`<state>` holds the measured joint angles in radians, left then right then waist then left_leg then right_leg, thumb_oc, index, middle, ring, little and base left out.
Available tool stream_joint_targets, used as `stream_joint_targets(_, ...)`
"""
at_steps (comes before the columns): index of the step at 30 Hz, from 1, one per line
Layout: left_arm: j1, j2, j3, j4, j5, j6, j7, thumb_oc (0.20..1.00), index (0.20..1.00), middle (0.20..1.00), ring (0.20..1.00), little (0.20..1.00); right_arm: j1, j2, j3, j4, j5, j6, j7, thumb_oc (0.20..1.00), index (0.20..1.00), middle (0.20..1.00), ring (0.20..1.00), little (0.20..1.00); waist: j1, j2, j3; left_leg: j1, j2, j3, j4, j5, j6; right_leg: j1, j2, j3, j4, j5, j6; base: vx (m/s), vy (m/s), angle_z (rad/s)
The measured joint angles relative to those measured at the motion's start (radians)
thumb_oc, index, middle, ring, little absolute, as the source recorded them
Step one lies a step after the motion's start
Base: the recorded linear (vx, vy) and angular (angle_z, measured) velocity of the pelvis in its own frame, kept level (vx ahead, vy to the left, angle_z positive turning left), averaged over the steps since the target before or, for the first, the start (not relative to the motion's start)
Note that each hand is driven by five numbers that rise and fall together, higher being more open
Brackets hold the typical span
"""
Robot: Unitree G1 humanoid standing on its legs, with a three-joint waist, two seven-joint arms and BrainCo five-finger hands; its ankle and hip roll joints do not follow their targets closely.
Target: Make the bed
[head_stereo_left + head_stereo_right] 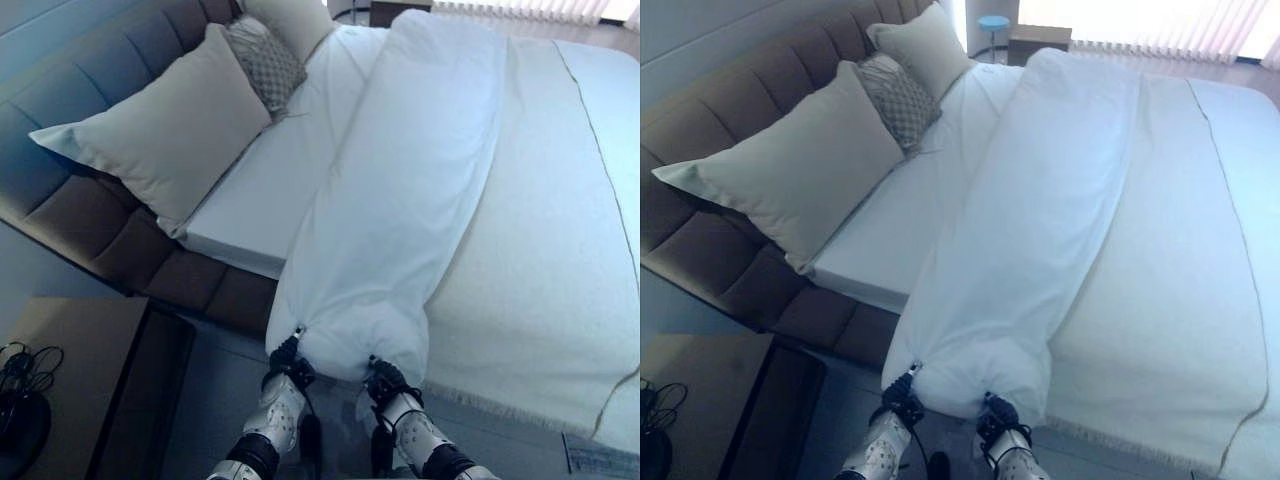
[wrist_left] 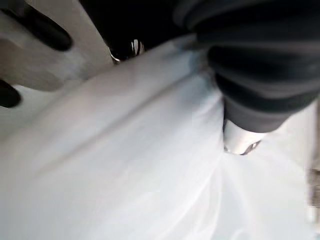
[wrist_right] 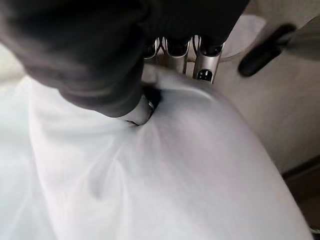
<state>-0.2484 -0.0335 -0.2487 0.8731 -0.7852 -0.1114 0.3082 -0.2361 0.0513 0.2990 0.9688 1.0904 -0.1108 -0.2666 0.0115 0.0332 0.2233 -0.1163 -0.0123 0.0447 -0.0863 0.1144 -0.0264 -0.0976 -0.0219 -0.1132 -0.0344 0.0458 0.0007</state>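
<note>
I have both the left robot hand (image 1: 284, 381) and the right robot hand (image 1: 388, 386) clenched on the white duvet's (image 1: 410, 200) near edge, bunched across the bed's width, ready for spreading.

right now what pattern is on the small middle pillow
A grey-and-white lattice pattern on the small pillow; clearest in the right eye view.

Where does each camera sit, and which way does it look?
Left eye view: head, looking down at the white bunched duvet; both hands at its near edge.
Right eye view: the same scene from slightly beside.
Left wrist view: wrist camera, close on the left hand pinching duvet.
Right wrist view: wrist camera, close on the right hand gripping duvet.
All share the duvet.
</note>
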Motion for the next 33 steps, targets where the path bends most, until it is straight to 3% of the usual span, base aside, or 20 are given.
stream_joint_targets(8,-0.039,-0.019,0.0,0.1,0.048,0.002,-0.02,0.2,0.2,0.2,0.2,0.2,-0.064,0.019,-0.066,0.145,-0.076,0.038,0.001,0.2,0.2,0.2,0.2,0.2,-0.004,0.002,0.038,-0.007,0.014,0.007,0.0,-0.004,-0.001,-0.01,0.014,0.0,-0.006,0.0,0.0,0.0,0.014,-0.05)
stream_joint_targets(17,-0.107,-0.018,0.006,0.158,0.105,-0.005,-0.032,0.2,0.2,0.2,0.2,0.2,-0.128,0.02,-0.104,0.181,-0.177,0.046,0.001,0.2,0.2,0.2,0.2,0.2,-0.002,0.025,0.096,-0.058,0.018,0.007,0.002,-0.003,0.0,-0.059,0.018,-0.006,-0.009,0.002,-0.002,0.01,0.001,0.0)
stream_joint_targets(18,-0.117,-0.018,0.012,0.164,0.105,-0.006,-0.032,0.2,0.2,0.2,0.2,0.2,-0.138,0.02,-0.104,0.181,-0.187,0.046,0.001,0.263,0.263,0.263,0.263,0.263,-0.001,0.028,0.108,-0.06,0.018,0.007,0.002,-0.003,0.0,-0.061,0.018,-0.006,-0.009,0.002,-0.002,0.04,-0.007,-0.01)
stream_joint_targets(19,-0.121,-0.018,0.014,0.169,0.105,-0.007,-0.032,0.2,0.2,0.2,0.2,0.2,-0.14,0.02,-0.104,0.182,-0.2,0.046,0.001,0.576,0.576,0.576,0.576,0.576,-0.001,0.029,0.108,-0.064,0.018,0.006,0.002,-0.003,0.0,-0.064,0.018,-0.006,-0.011,0.002,-0.002,0.05,-0.005,0.0)
stream_joint_targets(20,-0.123,-0.016,0.016,0.172,0.106,-0.009,-0.032,0.2,0.2,0.2,0.2,0.2,-0.144,0.019,-0.103,0.188,-0.223,0.047,0.001,1.0,1.0,1.0,1.0,1.0,-0.001,0.029,0.109,-0.071,0.018,0.007,0.002,-0.003,0.0,-0.07,0.018,-0.006,-0.016,0.002,-0.002,0.04,-0.004,0.0)
stream_joint_targets(21,-0.124,-0.015,0.017,0.172,0.107,-0.01,-0.032,0.2,0.2,0.2,0.2,0.2,-0.149,0.018,-0.103,0.2,-0.235,0.047,0.001,1.0,1.0,1.0,1.0,1.0,-0.001,0.029,0.11,-0.073,0.018,0.007,0.001,-0.003,0.0,-0.071,0.018,-0.006,-0.018,0.002,-0.003,0.05,-0.003,0.01)
stream_joint_targets(23,-0.13,-0.01,0.021,0.184,0.126,-0.011,-0.031,1.0,1.0,1.0,1.0,1.0,-0.159,0.006,-0.103,0.238,-0.266,0.051,0.0,1.0,1.0,1.0,1.0,1.0,0.001,0.031,0.112,-0.074,0.017,0.007,0.0,-0.003,0.0,-0.07,0.018,-0.006,-0.025,0.003,-0.004,0.04,-0.004,0.0)
stream_joint_targets(27,-0.145,0.09,0.084,0.228,0.175,-0.015,-0.019,1.0,1.0,1.0,1.0,1.0,-0.142,-0.124,-0.105,0.361,-0.361,0.068,-0.014,1.0,1.0,1.0,1.0,1.0,0.0,0.033,0.115,-0.084,0.015,0.008,0.0,-0.003,0.0,-0.072,0.017,-0.006,-0.04,0.008,-0.006,0.05,0.0,0.0)
stream_joint_targets(29,-0.149,0.165,0.13,0.271,0.226,-0.011,0.022,1.0,1.0,1.0,1.0,1.0,-0.122,-0.228,-0.114,0.403,-0.436,0.083,-0.032,1.0,1.0,1.0,1.0,1.0,0.0,0.038,0.119,-0.086,0.015,0.01,-0.001,-0.003,0.0,-0.074,0.017,-0.006,-0.045,0.012,-0.01,0.04,0.0,-0.03)
stream_joint_targets(33,-0.104,0.264,0.191,0.325,0.273,-0.002,0.076,1.0,1.0,1.0,1.0,1.0,-0.094,-0.352,-0.132,0.422,-0.555,0.104,-0.033,1.0,1.0,1.0,1.0,1.0,0.0,0.036,0.12,-0.085,0.018,0.017,-0.001,-0.003,0.0,-0.071,0.02,-0.004,-0.056,0.026,-0.011,0.03,-0.002,-0.06)
